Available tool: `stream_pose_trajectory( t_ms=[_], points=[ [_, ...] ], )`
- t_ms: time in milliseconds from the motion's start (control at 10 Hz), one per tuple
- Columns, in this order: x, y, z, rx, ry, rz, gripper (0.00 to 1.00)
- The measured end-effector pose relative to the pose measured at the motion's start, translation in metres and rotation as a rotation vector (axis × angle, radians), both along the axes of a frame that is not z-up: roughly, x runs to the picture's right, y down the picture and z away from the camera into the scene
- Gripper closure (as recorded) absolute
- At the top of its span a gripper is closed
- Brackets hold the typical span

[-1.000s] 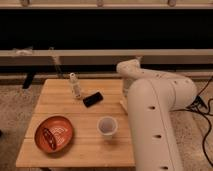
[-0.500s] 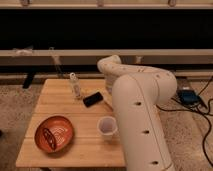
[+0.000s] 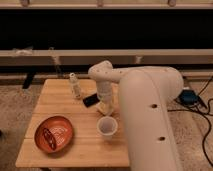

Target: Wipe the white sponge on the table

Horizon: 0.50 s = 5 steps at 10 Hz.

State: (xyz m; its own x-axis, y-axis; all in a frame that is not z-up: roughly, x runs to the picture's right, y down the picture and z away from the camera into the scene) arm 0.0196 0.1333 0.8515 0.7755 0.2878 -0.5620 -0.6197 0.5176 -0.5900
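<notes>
One arm, thick and white, bends in from the right and reaches over the table (image 3: 60,145), a small rectangle of light-brown planks. Its gripper (image 3: 104,106) hangs near the middle of the top, pointing down, and the cream-white shape showing at its lower end is its own open fingers (image 3: 105,108), a little above the wood. The gripper is not clamped on the sponge, which cannot be made out.

Taking the gripper as the centre of the clock: a small black object (image 3: 91,100) lies flat just beside it at 10 o'clock. The slim white bottle (image 3: 75,85) stands upright farther out at 10 o'clock, near the far edge. The round white cup (image 3: 107,126) stands upright close by at 6 o'clock. The orange bowl (image 3: 53,133) rests at 8 o'clock, well apart, near the left front corner, with something dark inside it.

Bare planks lie open at 9 o'clock, between the black object and the bowl, and along the front edge past the cup. At 3 o'clock the arm's bulk covers the right side of the table, so that edge is hidden. Beyond the far edge runs a low rail against a dark wall; cables (image 3: 202,107) lie on the floor at right.
</notes>
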Motion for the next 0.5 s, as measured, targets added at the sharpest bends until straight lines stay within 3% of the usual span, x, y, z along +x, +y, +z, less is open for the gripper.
stream_pose_trajectory(
  t_ms=[300,500],
  points=[
    [0.018,0.006,-0.019,0.068,-0.068,-0.015,0.37],
    [0.015,0.005,-0.020,0.080,-0.080,-0.019,0.37]
  ],
)
